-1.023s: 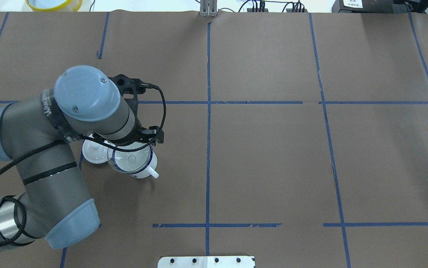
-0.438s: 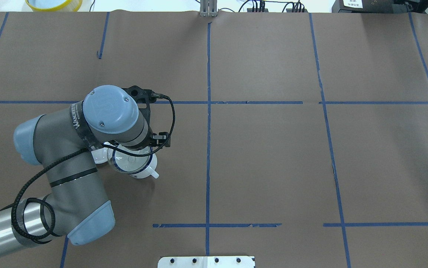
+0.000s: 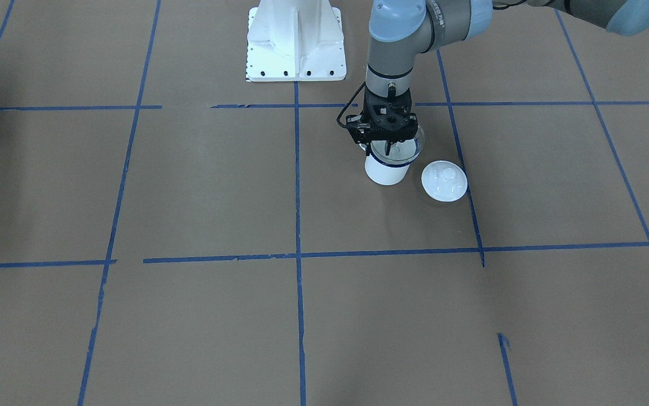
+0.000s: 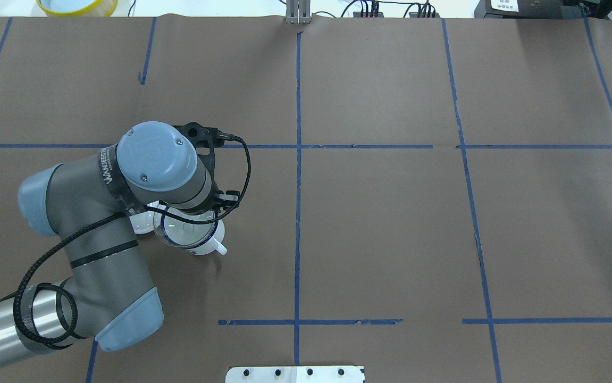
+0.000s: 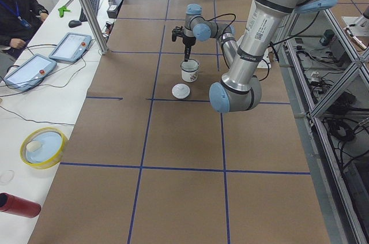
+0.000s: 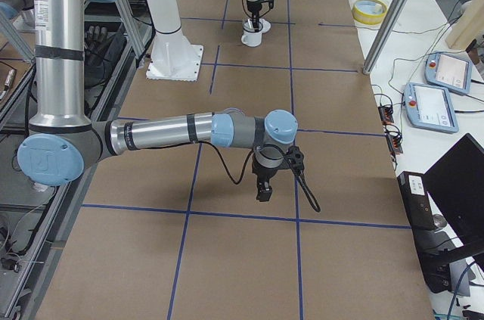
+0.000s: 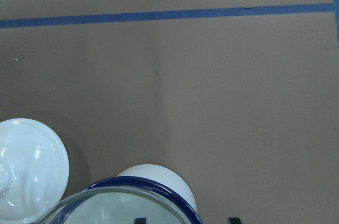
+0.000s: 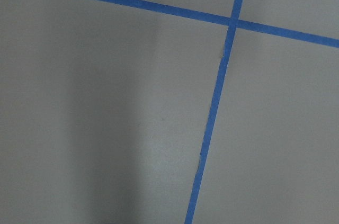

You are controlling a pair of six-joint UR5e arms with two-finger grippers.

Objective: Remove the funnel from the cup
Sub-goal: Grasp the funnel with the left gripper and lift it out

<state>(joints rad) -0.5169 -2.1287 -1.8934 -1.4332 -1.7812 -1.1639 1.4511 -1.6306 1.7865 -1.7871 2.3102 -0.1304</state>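
Note:
The white cup (image 3: pixel 383 172) with a dark blue rim stands on the brown table, its handle (image 4: pixel 220 249) pointing toward the robot. The clear funnel (image 3: pixel 400 151) sits in its mouth; it also shows in the overhead view (image 4: pixel 186 232). My left gripper (image 3: pixel 389 144) points straight down over the cup's far rim, jaws apart. In the left wrist view one fingertip (image 7: pixel 139 220) is inside the funnel (image 7: pixel 106 208) and the other (image 7: pixel 229 220) outside the cup (image 7: pixel 159 177). My right gripper (image 6: pixel 262 193) hangs over bare table far away; I cannot tell if it is open.
A white domed lid (image 3: pixel 444 180) lies on the table right beside the cup, on the cup's left in the overhead view (image 4: pixel 140 223). The robot's white base plate (image 3: pixel 296 42) is behind the cup. A yellow bowl (image 4: pixel 77 5) sits off the far left corner.
The left arm came down toward the cup, then almost stopped. The cup, funnel and lid have stayed in place.

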